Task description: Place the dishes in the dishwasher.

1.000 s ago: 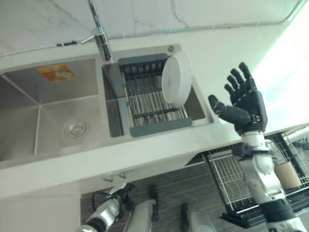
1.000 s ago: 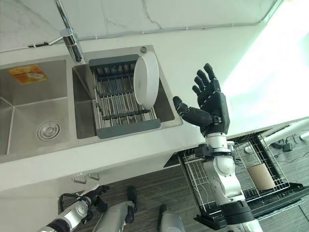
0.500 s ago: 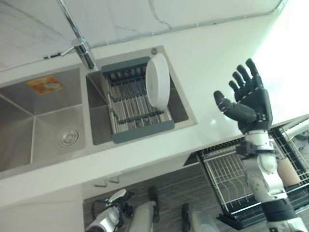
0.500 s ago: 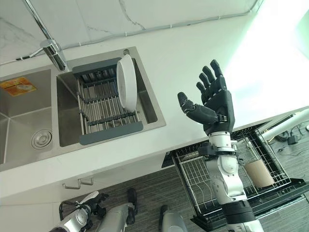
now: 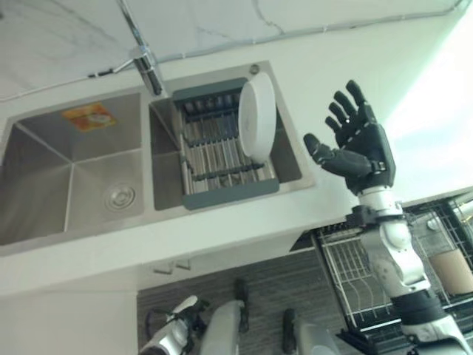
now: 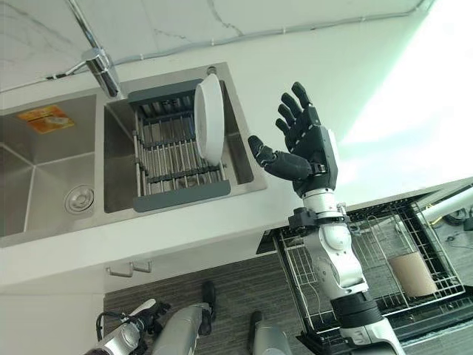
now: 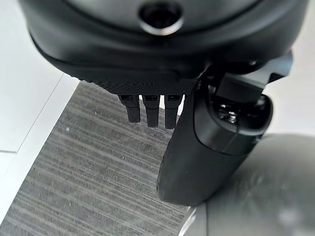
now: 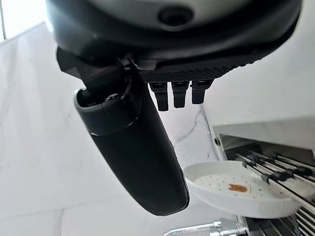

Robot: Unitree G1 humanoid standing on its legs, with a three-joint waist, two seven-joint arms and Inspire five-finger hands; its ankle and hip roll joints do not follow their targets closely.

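A white dish (image 5: 257,125) stands on edge in a grey drying rack (image 5: 222,151) set in the right basin of the steel sink; the right wrist view shows the same dish (image 8: 241,191) past the thumb. My right hand (image 5: 360,148) is raised over the white counter to the right of the sink, open with fingers spread, holding nothing. Below the counter's edge the dishwasher's wire rack (image 5: 353,270) is pulled out, with a beige cup (image 5: 452,269) in it. My left hand (image 5: 182,312) hangs low by the floor, its fingers straight in the left wrist view (image 7: 147,105).
The tap (image 5: 145,55) rises behind the sink between the basins. The left basin (image 5: 70,177) has a drain and an orange sticker (image 5: 87,116). White counter (image 5: 332,66) stretches to the right of the sink. Dark striped floor (image 5: 262,285) lies below.
The camera has swung, so the whole scene shifts right. My right hand has moved closer to the sink and the dish, still open.
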